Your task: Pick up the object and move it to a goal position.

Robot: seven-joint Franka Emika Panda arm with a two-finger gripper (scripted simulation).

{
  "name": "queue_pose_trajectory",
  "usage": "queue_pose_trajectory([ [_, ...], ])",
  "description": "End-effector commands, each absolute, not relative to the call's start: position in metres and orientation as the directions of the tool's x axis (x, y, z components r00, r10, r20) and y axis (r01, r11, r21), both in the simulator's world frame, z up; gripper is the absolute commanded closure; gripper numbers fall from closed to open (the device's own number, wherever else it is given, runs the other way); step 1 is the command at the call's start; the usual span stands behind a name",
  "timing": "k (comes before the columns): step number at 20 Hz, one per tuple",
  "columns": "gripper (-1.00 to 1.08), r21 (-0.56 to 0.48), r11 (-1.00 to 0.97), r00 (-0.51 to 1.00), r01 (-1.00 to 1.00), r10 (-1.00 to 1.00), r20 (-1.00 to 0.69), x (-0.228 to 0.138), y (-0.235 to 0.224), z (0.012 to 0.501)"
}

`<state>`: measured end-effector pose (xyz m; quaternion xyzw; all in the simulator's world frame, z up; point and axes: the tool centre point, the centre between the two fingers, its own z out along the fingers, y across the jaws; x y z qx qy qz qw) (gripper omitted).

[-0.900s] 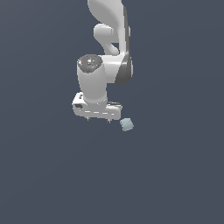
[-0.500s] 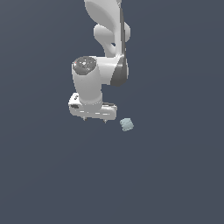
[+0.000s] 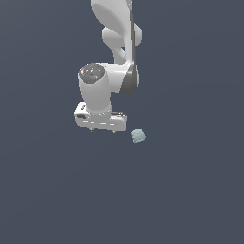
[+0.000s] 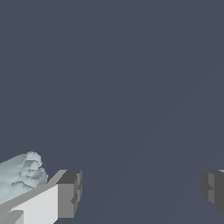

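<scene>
The object is a small pale blue-grey lumpy blob lying on the dark floor, just to the exterior view's right of my white gripper and slightly lower in that picture. My gripper points downward and is open, its short fingertips spread wide with nothing between them. The wrist view shows the object outside the jaws, beside one grey fingertip; the other fingertip sits far across the frame.
The white arm rises from the gripper toward the exterior view's top. A plain dark blue-grey floor surrounds everything.
The gripper has shifted a little toward the exterior view's left and slightly downward. The object has stayed in place.
</scene>
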<state>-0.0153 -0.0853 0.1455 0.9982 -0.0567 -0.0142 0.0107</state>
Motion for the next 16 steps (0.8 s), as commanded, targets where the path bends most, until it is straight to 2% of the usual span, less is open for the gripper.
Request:
queue_pose_trajectory([
  [1,-0.92,0.022,-0.997,0.997,-0.076,-0.077,-0.026,-0.017,-0.070,0.140],
  [11,-0.92,0.007,-0.979,0.979,0.203,0.203,-0.009,-0.042,0.045,0.104],
  [16,-0.92,0.002,-0.957,0.957,0.289,0.289,-0.002,-0.055,0.079,0.094],
])
